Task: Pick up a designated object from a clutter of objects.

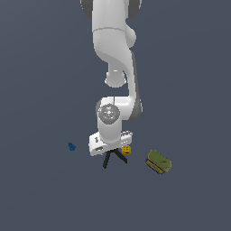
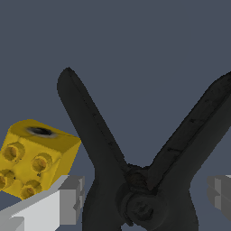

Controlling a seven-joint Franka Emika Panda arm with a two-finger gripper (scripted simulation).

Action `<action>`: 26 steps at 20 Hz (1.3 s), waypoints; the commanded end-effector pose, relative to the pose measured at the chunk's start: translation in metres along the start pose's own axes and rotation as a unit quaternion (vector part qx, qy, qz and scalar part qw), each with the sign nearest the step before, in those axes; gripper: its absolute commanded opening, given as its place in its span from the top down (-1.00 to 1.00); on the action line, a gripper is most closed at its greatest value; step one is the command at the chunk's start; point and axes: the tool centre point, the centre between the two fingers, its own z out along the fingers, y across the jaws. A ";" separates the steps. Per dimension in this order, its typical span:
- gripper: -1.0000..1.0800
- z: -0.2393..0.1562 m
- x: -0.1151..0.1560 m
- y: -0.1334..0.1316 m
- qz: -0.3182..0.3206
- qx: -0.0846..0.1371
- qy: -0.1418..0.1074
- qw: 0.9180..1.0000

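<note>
- Grey two-finger gripper [image 2: 144,198] low over the black spring clamp with two long splayed handles [image 2: 135,167]; jaws spread wide, one finger pad [image 2: 67,198] on each side of the clamp's pivot.
- Visible gap between each pad and the clamp body in the wrist view; no contact seen, nothing held.
- Clamp flat on the dark grey floor [image 1: 45,194], straight under the white arm's hand; in the exterior view only the two handle ends [image 1: 113,158] poke out below the hand, splayed apart.
- Clamp's tip end hidden in both views.
- Yellow studded plastic block [image 2: 34,158] just beside one clamp handle, close to one finger; touching or not: cannot tell. Nearest obstruction to that finger.
- Same block in the exterior view [image 1: 127,149] at the hand's edge, toward the exterior view's right.
- Olive-green box [image 1: 158,161] farther toward the exterior view's right, apart from clamp and hand.
- Tiny blue piece [image 1: 71,146] well apart toward the exterior view's left.
</note>
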 end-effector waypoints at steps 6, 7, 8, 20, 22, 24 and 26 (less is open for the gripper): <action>1.00 0.016 -0.005 -0.002 0.000 0.003 -0.008 1.000; 1.00 0.016 -0.005 -0.002 0.000 0.003 -0.008 1.000; 1.00 0.016 -0.005 -0.002 0.000 0.003 -0.008 1.000; 1.00 -0.011 0.000 0.005 0.001 -0.003 0.005 1.000; 1.00 -0.017 -0.003 0.005 0.001 -0.003 0.005 1.000; 1.00 -0.024 -0.006 0.005 0.001 -0.003 0.004 1.000; 1.00 -0.034 -0.011 0.005 0.001 -0.003 0.004 1.000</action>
